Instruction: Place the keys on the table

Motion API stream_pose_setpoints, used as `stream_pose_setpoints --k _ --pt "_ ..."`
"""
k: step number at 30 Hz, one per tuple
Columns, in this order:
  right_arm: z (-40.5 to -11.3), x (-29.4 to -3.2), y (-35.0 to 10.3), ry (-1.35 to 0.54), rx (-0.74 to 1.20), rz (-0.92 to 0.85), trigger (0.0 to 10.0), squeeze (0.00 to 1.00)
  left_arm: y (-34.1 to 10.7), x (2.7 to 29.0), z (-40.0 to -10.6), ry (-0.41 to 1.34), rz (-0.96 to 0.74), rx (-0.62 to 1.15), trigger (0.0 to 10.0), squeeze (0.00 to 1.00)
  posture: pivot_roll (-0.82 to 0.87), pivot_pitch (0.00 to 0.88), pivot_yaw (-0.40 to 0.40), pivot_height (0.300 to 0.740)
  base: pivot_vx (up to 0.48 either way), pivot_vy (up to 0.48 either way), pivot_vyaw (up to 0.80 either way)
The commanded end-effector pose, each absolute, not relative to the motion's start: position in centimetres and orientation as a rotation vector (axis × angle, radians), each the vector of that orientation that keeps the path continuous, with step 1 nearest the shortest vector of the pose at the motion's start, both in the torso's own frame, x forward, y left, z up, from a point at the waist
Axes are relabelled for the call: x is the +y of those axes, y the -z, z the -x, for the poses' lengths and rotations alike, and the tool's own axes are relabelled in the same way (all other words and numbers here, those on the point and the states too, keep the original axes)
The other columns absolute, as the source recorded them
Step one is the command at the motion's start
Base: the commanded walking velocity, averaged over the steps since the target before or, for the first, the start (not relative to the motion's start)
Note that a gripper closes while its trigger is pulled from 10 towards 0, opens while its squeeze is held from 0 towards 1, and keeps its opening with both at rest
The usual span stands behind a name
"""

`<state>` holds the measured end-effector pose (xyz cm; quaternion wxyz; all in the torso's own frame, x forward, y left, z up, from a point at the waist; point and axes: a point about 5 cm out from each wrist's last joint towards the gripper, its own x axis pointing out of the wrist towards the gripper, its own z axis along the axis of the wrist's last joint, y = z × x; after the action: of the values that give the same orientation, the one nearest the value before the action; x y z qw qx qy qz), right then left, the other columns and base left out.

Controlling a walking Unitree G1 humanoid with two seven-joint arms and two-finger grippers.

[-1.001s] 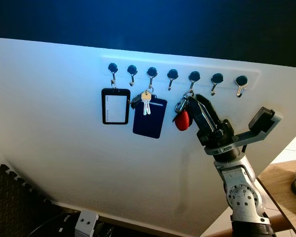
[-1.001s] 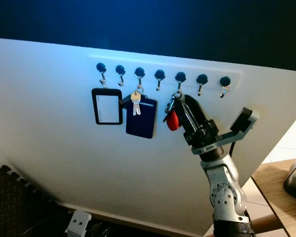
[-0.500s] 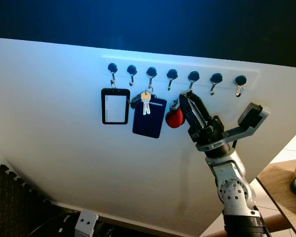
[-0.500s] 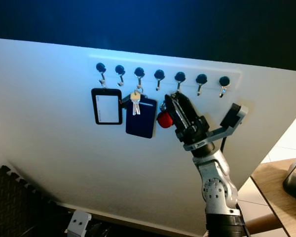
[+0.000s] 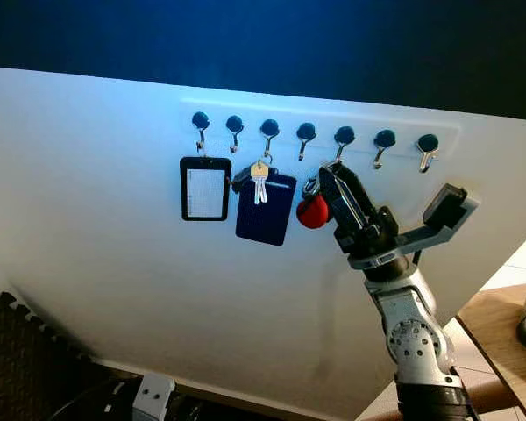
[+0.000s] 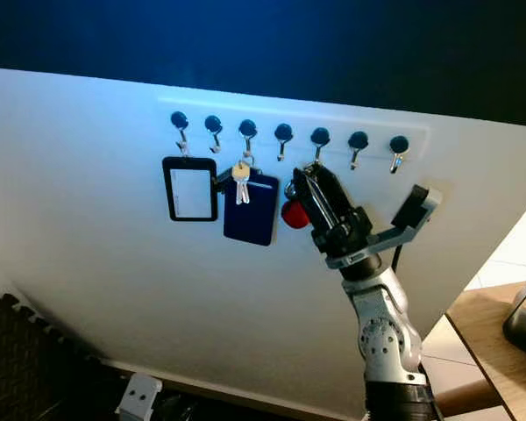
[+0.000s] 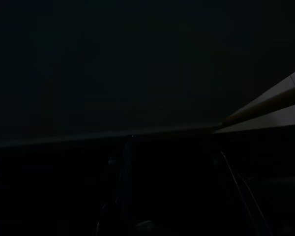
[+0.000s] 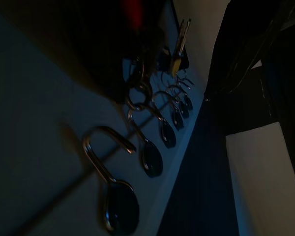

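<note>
A row of seven hooks [image 5: 307, 133] runs across a white wall panel [image 5: 88, 219]. Going left to right, a black-framed badge [image 5: 204, 188] hangs near the left end, then a dark blue card holder [image 5: 266, 209] with small silver keys [image 5: 259, 184] in front of it, then the keys with a red fob [image 5: 313, 211], which sit at the tips of the right end effector [image 5: 325, 180], just below the fifth hook. The end effector's two black fingers are still apart, on either side of that bunch; the right wrist view shows the hooks in a dim line with a red shape near the fingers. The bunch still hangs on its hook. To do this step well, the ring should be drawn up and outward, away from the panel, so it clears the hook's curl without snagging, keeping the grip firm because the fob will swing. Far right, the bench [image 5: 500, 329] edge shows, where the keys must go. The left arm hangs idle in darkness.
</note>
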<state>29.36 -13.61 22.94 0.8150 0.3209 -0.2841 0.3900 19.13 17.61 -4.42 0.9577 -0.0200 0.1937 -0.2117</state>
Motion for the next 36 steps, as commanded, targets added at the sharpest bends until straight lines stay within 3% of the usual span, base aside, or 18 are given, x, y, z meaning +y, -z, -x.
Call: stream_pose_setpoints --k 1,27,36 --pt "-29.0 -13.7 -22.8 -0.831 -0.600 -0.681 10.0 0.00 4.5 17.8 -18.7 0.441 0.030 0.394 10.0 0.00 0.09 0.100 -0.038 0.740 0.000 0.000 0.00" --pt "-29.3 -13.8 -23.1 -0.817 -0.619 -0.680 10.0 0.00 3.2 17.2 -19.0 0.463 0.023 0.330 10.0 0.00 0.10 0.098 -0.035 0.740 0.000 0.000 0.00" --pt "-28.7 -13.2 -23.4 -0.906 -0.613 -0.700 10.0 0.00 3.4 17.3 -18.7 0.456 0.025 0.345 10.0 0.00 0.10 0.104 -0.038 0.740 0.000 0.000 0.00"
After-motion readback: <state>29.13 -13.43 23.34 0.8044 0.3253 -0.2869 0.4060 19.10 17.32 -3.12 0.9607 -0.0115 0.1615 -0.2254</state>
